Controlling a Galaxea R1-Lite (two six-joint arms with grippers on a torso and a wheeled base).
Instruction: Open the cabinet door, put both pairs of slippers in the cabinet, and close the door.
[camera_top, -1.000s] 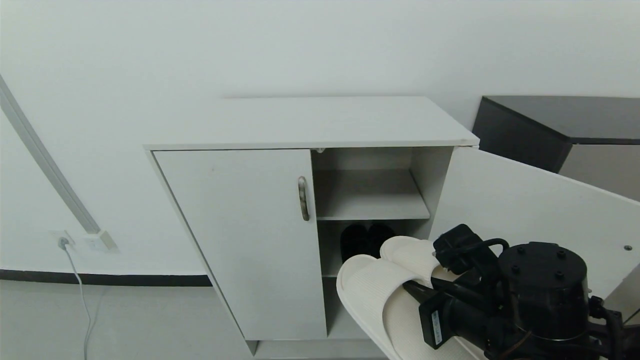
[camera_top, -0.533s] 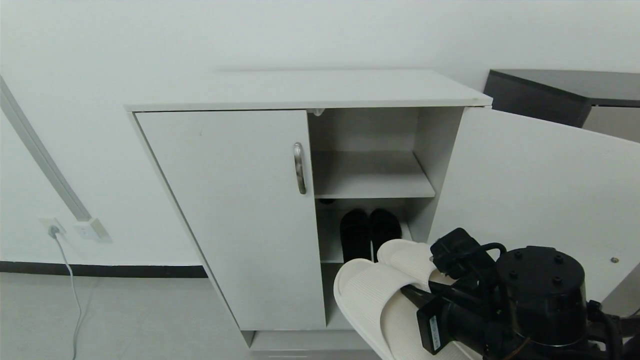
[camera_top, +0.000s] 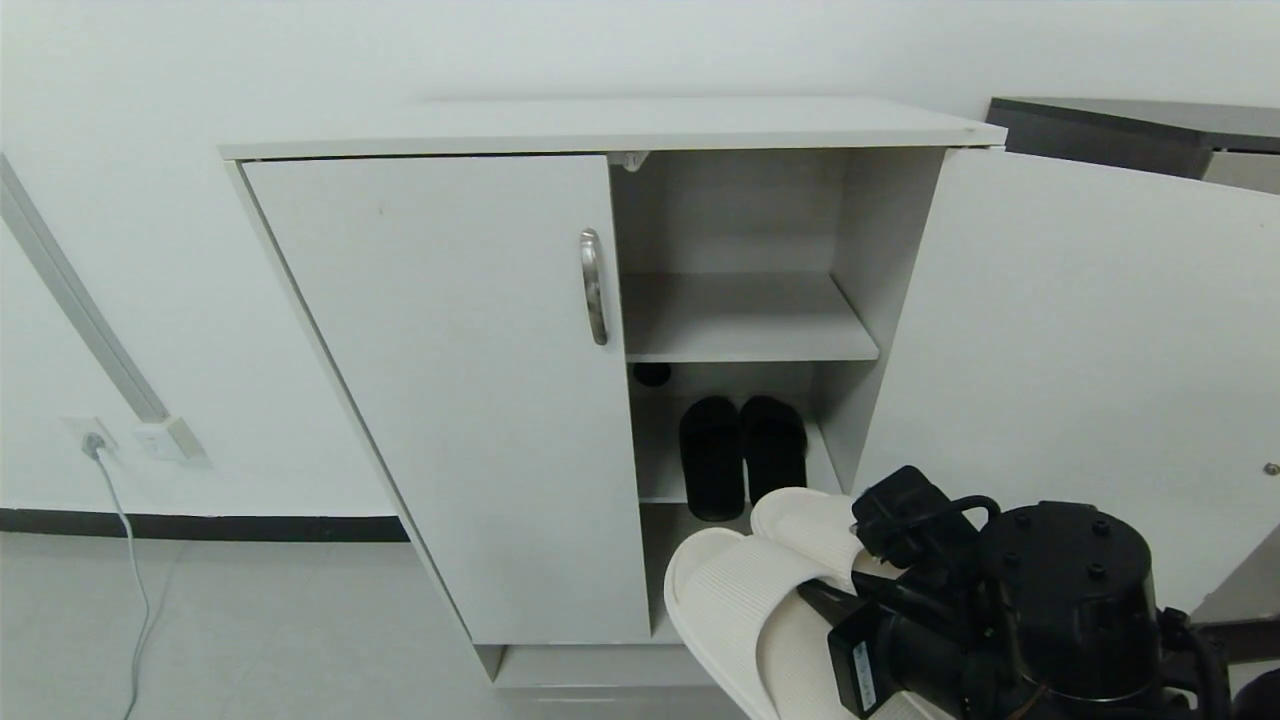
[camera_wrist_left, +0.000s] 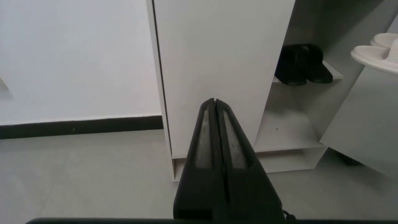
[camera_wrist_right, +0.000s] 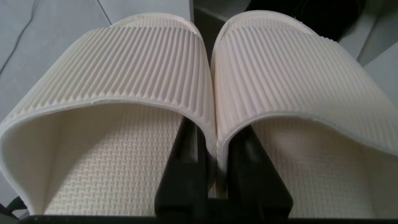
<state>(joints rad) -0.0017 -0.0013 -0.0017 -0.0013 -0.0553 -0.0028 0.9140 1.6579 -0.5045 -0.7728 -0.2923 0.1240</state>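
The white cabinet (camera_top: 600, 125) stands against the wall with its right door (camera_top: 1080, 350) swung open and its left door (camera_top: 460, 400) closed. A pair of black slippers (camera_top: 742, 455) lies on the middle shelf, also seen as black slippers (camera_wrist_left: 303, 63) in the left wrist view. My right gripper (camera_top: 850, 590) is shut on the inner edges of a pair of cream slippers (camera_top: 760, 590), held side by side in front of the open compartment's lower part. Up close the cream slippers (camera_wrist_right: 205, 93) show ribbed straps, with the right gripper (camera_wrist_right: 214, 171) pinching them together. My left gripper (camera_wrist_left: 214, 134) is shut and empty, low before the closed door.
A dark piece of furniture (camera_top: 1130, 125) stands behind the open door at the right. A wall socket with a cable (camera_top: 95, 445) sits low on the left wall. The top shelf (camera_top: 745, 320) holds nothing, and grey floor (camera_top: 200, 620) stretches before the cabinet.
The head camera has shifted, so the cabinet now sits higher and larger in the picture and more of its inside shows. The right gripper still holds the cream slippers in about the same place.
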